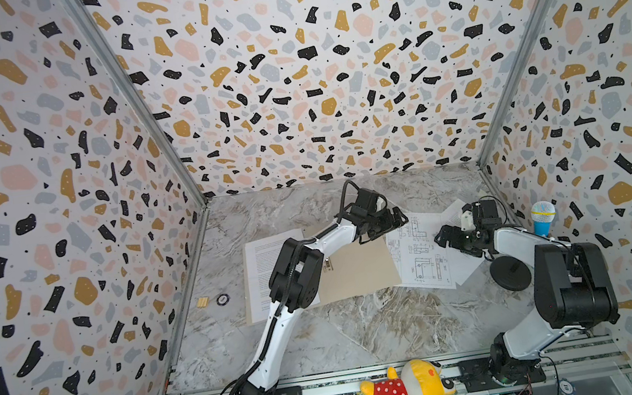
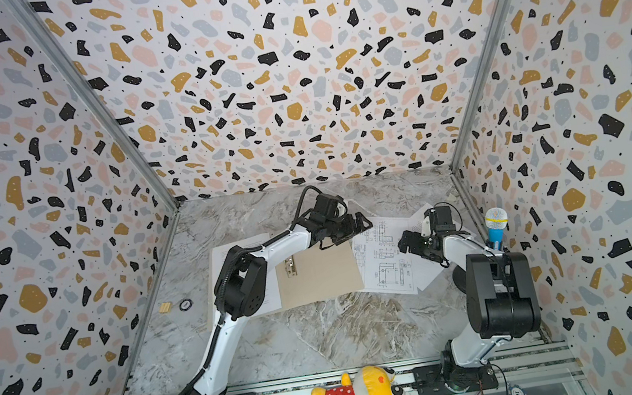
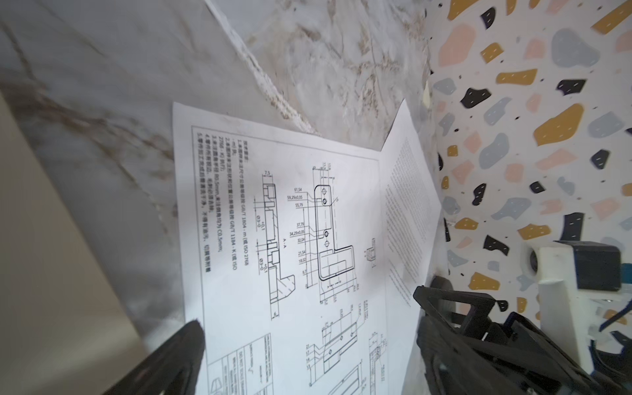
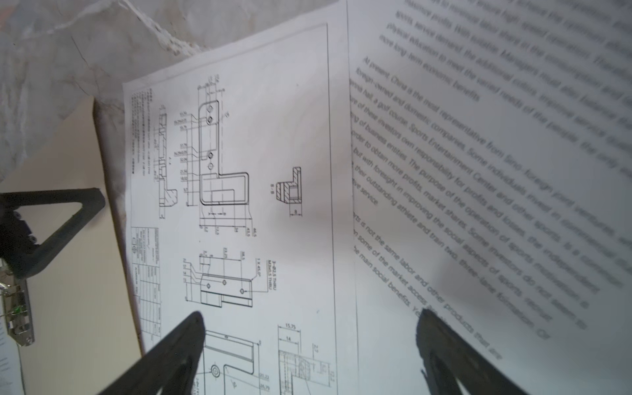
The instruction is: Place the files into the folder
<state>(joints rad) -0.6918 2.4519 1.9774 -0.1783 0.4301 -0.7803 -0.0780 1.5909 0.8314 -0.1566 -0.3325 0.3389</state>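
The tan folder [image 1: 353,269] lies open on the marble table with its metal clip [image 2: 290,267] at the spine. One printed text sheet [image 1: 260,273] rests on its left half, partly hidden by my left arm. The drawing sheet [image 1: 419,255] lies just right of the folder, overlapping another text sheet [image 1: 468,269]. My left gripper [image 1: 387,225] hovers open above the folder's far right corner, at the drawing's edge [image 3: 307,222]. My right gripper [image 1: 443,236] stands open over the drawing [image 4: 239,188] and the text sheet [image 4: 478,136]. Nothing sits between either pair of jaws.
A toy microphone [image 1: 543,217] and a black disc [image 1: 509,273] stand by the right wall. A small wooden block [image 1: 202,302] and a round token [image 1: 223,299] lie near the left wall. A yellow plush toy [image 1: 410,387] rests on the front rail.
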